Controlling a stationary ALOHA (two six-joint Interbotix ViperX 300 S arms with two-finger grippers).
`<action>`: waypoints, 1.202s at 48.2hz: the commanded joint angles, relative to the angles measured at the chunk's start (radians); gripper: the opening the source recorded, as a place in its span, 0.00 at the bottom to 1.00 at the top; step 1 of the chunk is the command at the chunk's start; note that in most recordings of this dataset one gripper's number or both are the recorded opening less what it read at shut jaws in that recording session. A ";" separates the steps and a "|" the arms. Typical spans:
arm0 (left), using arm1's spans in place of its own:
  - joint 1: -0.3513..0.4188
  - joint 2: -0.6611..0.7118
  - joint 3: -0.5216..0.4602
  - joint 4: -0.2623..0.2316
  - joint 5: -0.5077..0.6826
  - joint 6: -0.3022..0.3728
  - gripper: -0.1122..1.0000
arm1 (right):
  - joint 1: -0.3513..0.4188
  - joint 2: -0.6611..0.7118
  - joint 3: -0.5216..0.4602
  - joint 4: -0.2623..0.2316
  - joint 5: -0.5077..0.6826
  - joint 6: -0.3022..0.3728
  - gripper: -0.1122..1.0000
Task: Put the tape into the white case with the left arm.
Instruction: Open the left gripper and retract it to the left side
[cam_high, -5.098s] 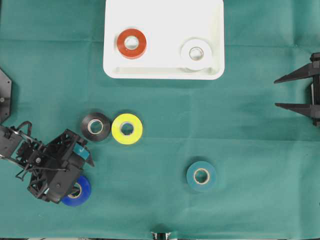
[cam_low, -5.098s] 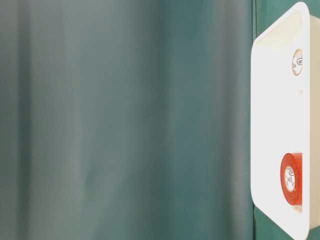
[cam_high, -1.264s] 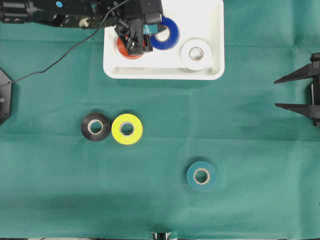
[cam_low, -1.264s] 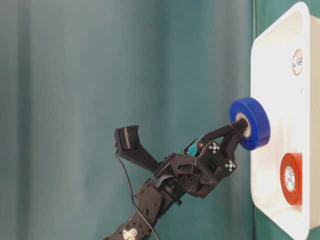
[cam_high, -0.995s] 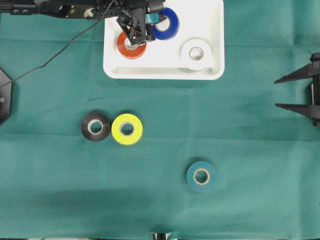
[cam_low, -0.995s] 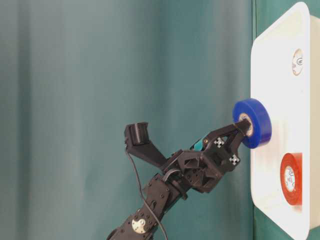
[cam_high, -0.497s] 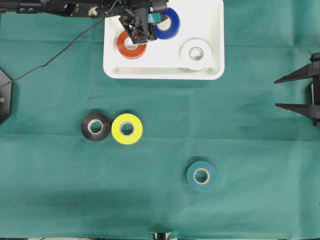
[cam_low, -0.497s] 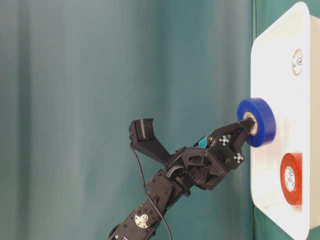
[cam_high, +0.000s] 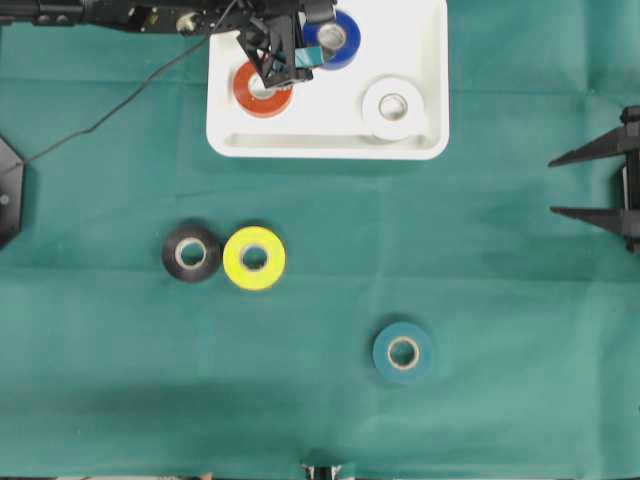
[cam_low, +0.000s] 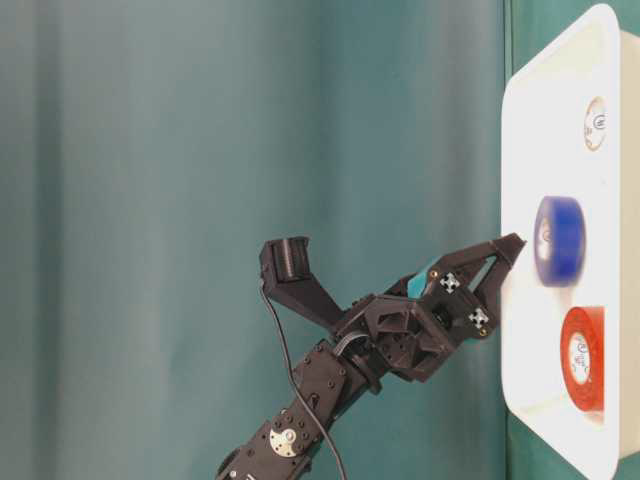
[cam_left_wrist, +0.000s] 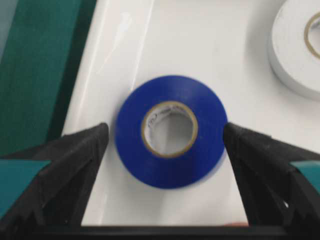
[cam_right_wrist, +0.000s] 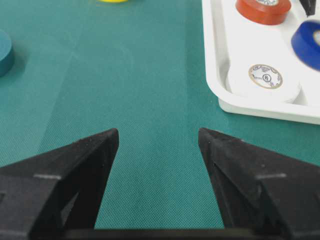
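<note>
1. The blue tape (cam_left_wrist: 170, 131) lies flat on the floor of the white case (cam_high: 425, 30), near its far rim, with its cardboard core facing up

2. The left gripper (cam_left_wrist: 165, 145) hangs over the case with its jaws spread wide; in the left wrist view one finger stands on each side of the blue roll with almost no gap in view, but it grips nothing

3. In the table-level view the gripper's fingertips (cam_low: 510, 243) sit just off the case's rim, apart from the blue roll

4. A red tape (cam_high: 263, 88) lies in the case beside the blue one, partly under the left gripper in the overhead view, and a white tape (cam_high: 392, 108) lies in the case toward its other end

5. On the green cloth (cam_high: 500, 300), a black tape (cam_high: 191, 254) and a yellow tape (cam_high: 254, 258) lie touching side by side, well apart from the case, and a teal tape (cam_high: 403, 352) lies alone farther along

6. The right gripper (cam_high: 590, 183) rests at the edge of the overhead view, well away from every roll, its two prongs spread and holding nothing

7. A thin black cable (cam_high: 110, 108) trails from the left arm across the cloth
</note>
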 joint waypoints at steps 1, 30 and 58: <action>0.002 -0.038 -0.006 0.000 -0.003 0.002 0.97 | -0.002 0.006 -0.011 0.000 -0.009 0.002 0.98; -0.064 -0.215 0.155 0.000 -0.009 0.000 0.97 | -0.002 0.005 -0.009 0.000 -0.009 0.002 0.98; -0.149 -0.489 0.410 0.000 -0.014 0.003 0.97 | -0.002 0.005 -0.011 -0.002 -0.009 0.002 0.98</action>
